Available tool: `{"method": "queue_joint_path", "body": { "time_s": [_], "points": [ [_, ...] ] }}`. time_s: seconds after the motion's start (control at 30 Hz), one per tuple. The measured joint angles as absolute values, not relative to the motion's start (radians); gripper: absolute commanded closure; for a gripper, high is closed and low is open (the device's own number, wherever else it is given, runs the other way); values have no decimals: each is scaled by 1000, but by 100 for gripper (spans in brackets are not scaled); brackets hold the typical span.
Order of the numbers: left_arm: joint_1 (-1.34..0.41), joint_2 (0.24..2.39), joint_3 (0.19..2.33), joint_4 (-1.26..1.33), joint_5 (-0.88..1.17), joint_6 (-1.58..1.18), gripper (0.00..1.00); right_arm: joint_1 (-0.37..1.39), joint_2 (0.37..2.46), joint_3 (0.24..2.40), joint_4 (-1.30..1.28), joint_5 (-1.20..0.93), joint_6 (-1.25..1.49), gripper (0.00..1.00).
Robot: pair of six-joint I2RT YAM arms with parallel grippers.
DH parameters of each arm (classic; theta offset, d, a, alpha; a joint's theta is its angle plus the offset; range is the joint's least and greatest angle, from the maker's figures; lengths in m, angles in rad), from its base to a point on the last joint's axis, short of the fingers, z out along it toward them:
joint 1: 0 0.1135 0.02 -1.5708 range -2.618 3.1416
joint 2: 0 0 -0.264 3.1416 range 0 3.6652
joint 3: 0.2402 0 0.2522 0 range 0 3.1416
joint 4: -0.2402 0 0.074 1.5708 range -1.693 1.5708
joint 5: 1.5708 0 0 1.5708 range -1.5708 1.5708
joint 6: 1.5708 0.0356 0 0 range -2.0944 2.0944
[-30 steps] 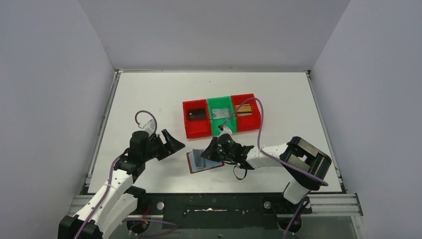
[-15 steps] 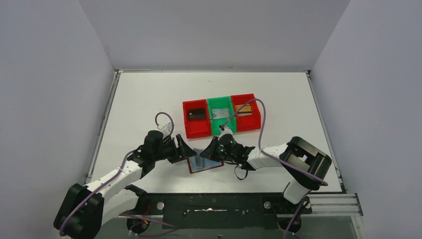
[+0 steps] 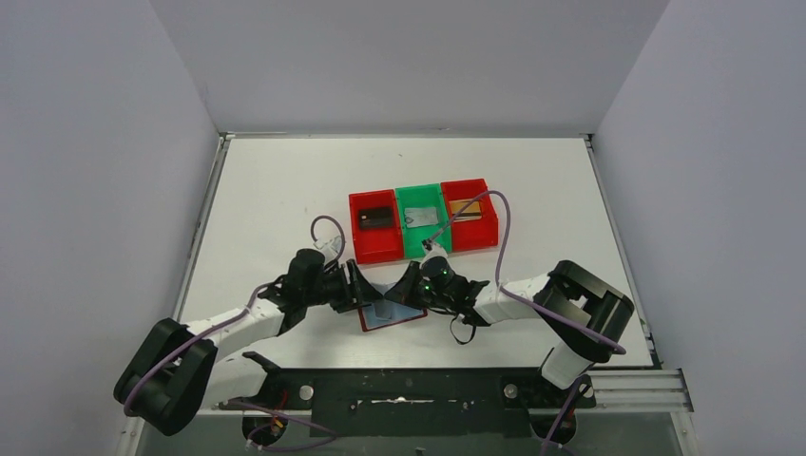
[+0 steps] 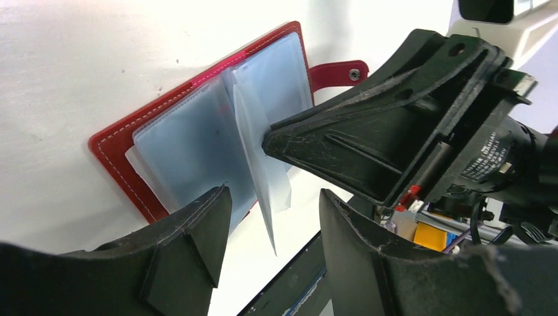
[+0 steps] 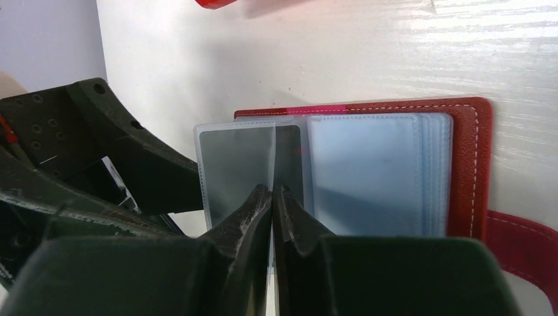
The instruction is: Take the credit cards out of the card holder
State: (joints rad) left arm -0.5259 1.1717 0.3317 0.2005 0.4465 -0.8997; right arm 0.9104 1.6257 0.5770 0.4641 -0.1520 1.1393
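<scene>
The dark red card holder [image 3: 397, 319] [image 4: 117, 163] [image 5: 470, 164] lies open near the table's front edge, its pale blue-grey sleeves fanned out. My right gripper [image 3: 411, 284] [image 5: 272, 192] is shut on one sleeve [image 4: 262, 168] and holds it upright. My left gripper [image 3: 367, 294] [image 4: 275, 217] is open, its jaws either side of that sleeve's lower corner without touching it. A greyish panel [image 5: 237, 164] shows through the sleeve left of the fingers; I cannot tell whether it is a card. Three credit cards lie in bins: dark [image 3: 377, 218], silvery [image 3: 418, 218], gold [image 3: 465, 209].
Just behind the card holder stand a red bin [image 3: 365, 249], a green bin [image 3: 419, 195] and another red bin [image 3: 488, 226] in a row. Both arms meet over the wallet, and the right gripper's body [image 4: 408, 125] is close in front of the left one.
My left arm has swung right from the table's left side to the card holder, and its jaws have narrowed. The right gripper keeps its hold on the raised sleeve.
</scene>
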Motion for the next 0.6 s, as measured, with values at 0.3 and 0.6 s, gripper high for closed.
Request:
{"method": "queue_joint_path", "body": {
  "time_s": [0.3, 0.6],
  "points": [
    [-535, 1227, 332, 275, 457, -939, 51, 910, 1552, 578, 327, -91, 1146, 67],
    [-576, 1278, 346, 298, 478, -940, 51, 910, 1338, 578, 130, 79, 1143, 62]
  ]
}}
